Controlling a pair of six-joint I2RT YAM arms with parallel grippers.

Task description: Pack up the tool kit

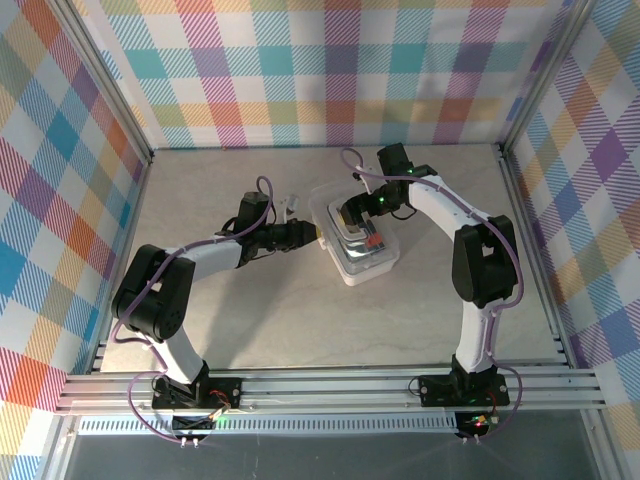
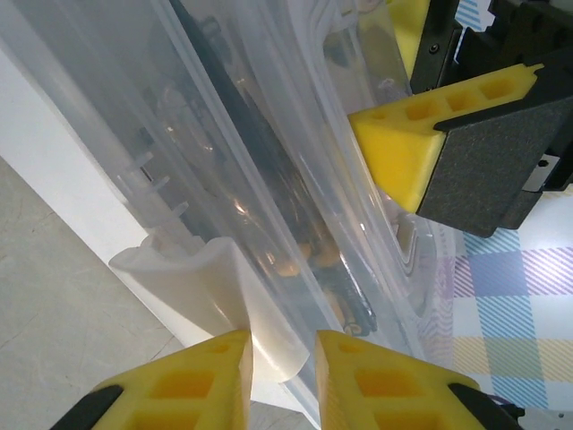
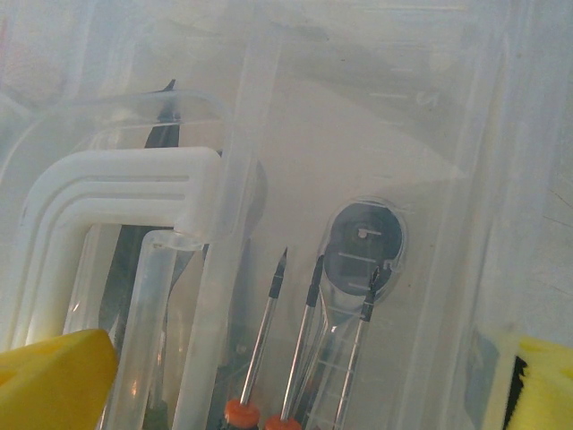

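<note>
Evidently packing is nearly done: screwdrivers [image 3: 269, 358] and ratchet [image 3: 363, 244] lie inside the case [image 1: 368, 268], mid-table, lid apparently down. Left gripper [image 2: 283, 381] sits at its left side, jaws narrow around the white latch [image 2: 201, 282]; firm pinch not confirmable. Right gripper [image 1: 352, 215] hangs spread wide above. Remaining: latching, probably.

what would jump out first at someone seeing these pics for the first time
The see-through plastic case in the middle of the table grabs the eye first. Up close, the left gripper straddles a white clip on its edge. Under the wide-open right gripper, screwdrivers and a round ratchet head show through the lid beside a white handle.
</note>
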